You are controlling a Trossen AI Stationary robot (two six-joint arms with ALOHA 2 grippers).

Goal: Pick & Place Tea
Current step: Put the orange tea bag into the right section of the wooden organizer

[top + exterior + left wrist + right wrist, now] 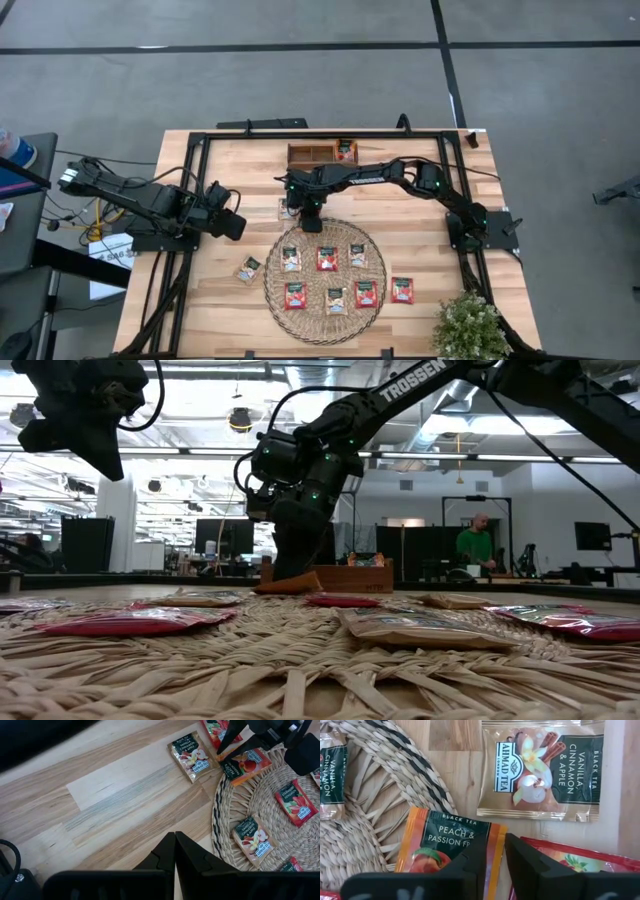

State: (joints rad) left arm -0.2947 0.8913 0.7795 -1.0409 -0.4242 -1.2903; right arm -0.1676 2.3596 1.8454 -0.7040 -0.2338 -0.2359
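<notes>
The tea sachets are small flat squares, red-orange or cream. Several lie on the round woven mat (310,325). One lies off it to the left (249,268) and one to the right (402,290). Another sits in the wooden tray (310,153). My right gripper (309,218) points down at the mat's far rim, closing on an orange peach sachet (445,845). A cream vanilla sachet (540,770) and a red one (570,862) lie flat on the wood beside it. My left gripper (175,845) hovers shut over bare wood left of the mat. My right gripper is about to pinch the orange peach sachet between its two fingers, at the side edge near the dark green band (492,835), coming from above and pointing down. In the low view the sachet (288,584) is tilted, the end between the fingers raised and its other end down at the mat's far rim.
The wooden tray stands at the table's far edge, just beyond my right gripper. A potted plant (468,325) sits at the near right corner. A black frame (195,200) runs around the tabletop. A person (478,545) stands far off in the room.
</notes>
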